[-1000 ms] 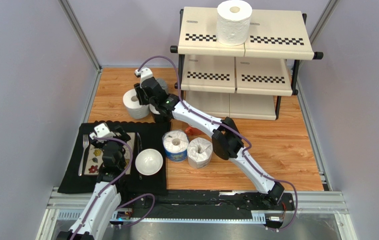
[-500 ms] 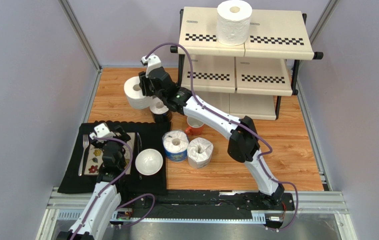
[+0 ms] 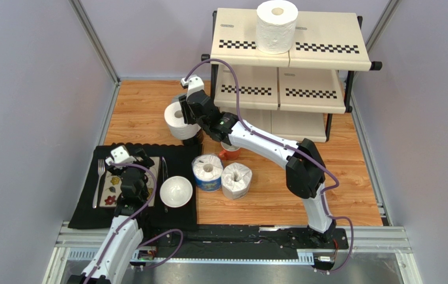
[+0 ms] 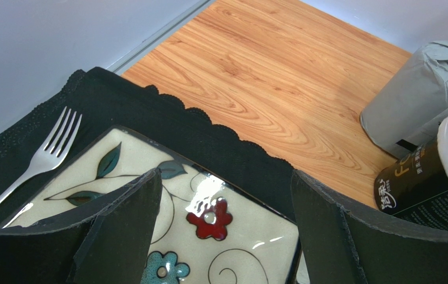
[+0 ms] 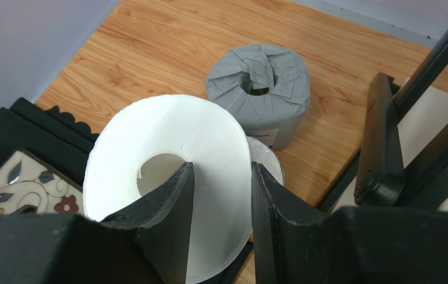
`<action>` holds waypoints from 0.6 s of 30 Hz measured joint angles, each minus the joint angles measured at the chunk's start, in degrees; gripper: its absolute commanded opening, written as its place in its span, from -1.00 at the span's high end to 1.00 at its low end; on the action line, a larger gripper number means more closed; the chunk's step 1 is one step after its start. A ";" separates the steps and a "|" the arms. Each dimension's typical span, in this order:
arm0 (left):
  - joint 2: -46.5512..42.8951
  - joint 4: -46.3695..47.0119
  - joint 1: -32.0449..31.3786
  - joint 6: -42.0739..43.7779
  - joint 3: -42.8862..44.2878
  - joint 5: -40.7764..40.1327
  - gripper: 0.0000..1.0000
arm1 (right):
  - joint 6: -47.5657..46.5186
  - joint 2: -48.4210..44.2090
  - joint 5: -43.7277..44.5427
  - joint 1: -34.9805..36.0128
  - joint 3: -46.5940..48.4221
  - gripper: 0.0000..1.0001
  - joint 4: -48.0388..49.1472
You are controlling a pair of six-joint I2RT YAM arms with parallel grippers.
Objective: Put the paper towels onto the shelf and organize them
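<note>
top external view: the right claw (image 3: 182,113) is clenched on a plain white paper towel roll (image 3: 176,121), held clear of the worktop (image 3: 339,171) toward the far left, just beside the shelf's (image 3: 327,29) left post. right wrist view shows one finger (image 5: 170,201) inside the roll's hollow core and the other against its outer wall. beyond it a grey-wrapped roll (image 5: 262,89) stands upright near the far edge, and a black-wrapped roll (image 4: 413,180) sits just beside the grey one. another white roll (image 3: 277,26) stands on the shelf's top tier. a blue-wrapped roll (image 3: 207,173) and a clear-wrapped roll (image 3: 236,180) stand touching mid-worktop, an orange mug (image 3: 229,154) behind them. the left claw (image 4: 226,174) hangs released and empty over a floral plate (image 4: 125,171) on the black placemat (image 4: 149,112) at the near left corner.
</note>
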 measured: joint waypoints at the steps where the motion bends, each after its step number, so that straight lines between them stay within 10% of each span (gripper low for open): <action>1: 0.00 0.00 0.00 0.00 0.00 -0.02 -0.76 | 0.00 -0.02 0.42 0.00 -0.70 0.70 0.04; 18: 0.02 0.00 0.00 0.00 0.00 -0.02 -0.76 | 0.00 0.00 3.63 0.02 -1.97 -0.03 0.81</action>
